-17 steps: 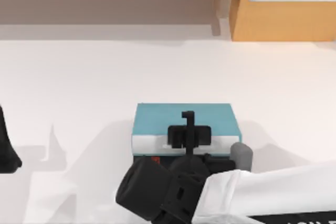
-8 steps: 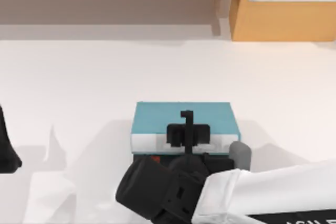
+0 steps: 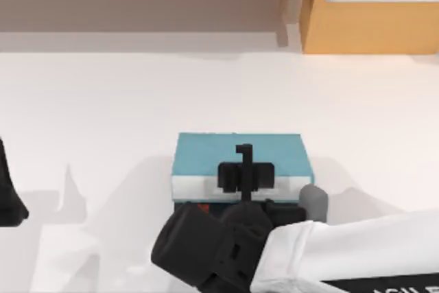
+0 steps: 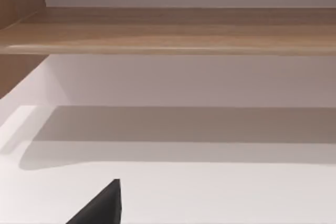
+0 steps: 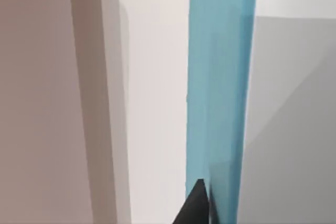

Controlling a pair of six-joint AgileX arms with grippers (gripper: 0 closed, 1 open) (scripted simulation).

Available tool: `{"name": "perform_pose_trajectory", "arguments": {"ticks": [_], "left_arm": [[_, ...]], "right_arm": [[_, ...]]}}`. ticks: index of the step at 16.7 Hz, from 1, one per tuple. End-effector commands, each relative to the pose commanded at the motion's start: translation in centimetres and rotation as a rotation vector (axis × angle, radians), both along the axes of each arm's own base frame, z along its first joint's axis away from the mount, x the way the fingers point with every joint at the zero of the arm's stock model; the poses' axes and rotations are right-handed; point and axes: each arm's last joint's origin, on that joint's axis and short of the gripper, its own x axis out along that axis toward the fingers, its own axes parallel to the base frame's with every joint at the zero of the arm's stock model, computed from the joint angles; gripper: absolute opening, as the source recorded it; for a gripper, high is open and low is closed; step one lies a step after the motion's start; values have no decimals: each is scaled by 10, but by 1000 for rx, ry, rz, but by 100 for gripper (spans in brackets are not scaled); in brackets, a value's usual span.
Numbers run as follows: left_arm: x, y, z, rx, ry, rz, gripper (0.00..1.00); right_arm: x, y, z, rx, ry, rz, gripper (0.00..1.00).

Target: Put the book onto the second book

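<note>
**A:** ok so where's the right tool (image 3: 245, 169) at? From the top view it sits over the near edge of the book (image 3: 240, 158), one black finger lying across the teal cover and the rest of it down against the white page edge.

**B:** yeah, it looks clamped on that near edge, fingers pinched to the thickness of the book, one above the cover and the other hidden underneath. Right wrist view backs it up: the teal cover (image 5: 220, 93) runs straight out ahead of the tool, with a dark fingertip (image 5: 197, 205) right against it.

**A:** and the second book (image 3: 206, 208)? I see a thin black sliver with a bit of red just below the tool, tucked under the teal one's near edge.

**B:** same. The arm's black wrist covers most of it, so I can't tell whether the two are touching or the teal one is a hair above it. It's directly over it either way.

**A:** left tool (image 4: 100, 208)?

**B:** parked far off to the left of the working tool, at the edge of the white tabletop (image 3: 103, 101). Its wrist view faces a wooden shelf (image 4: 168, 30), with a dark finger tip poking in. Can't tell if it's open or closed.
</note>
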Motion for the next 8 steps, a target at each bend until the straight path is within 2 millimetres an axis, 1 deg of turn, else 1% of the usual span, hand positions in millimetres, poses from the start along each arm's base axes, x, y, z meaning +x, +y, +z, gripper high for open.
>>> {"name": "perform_pose_trajectory", "arguments": {"ticks": [5, 6, 8], "left_arm": [[0, 0, 0, 0, 0, 0, 100], [0, 0, 0, 0, 0, 0, 100], [0, 0, 0, 0, 0, 0, 100]], "right_arm": [[0, 0, 0, 0, 0, 0, 98], [0, 0, 0, 0, 0, 0, 100], [0, 0, 0, 0, 0, 0, 100]]}}
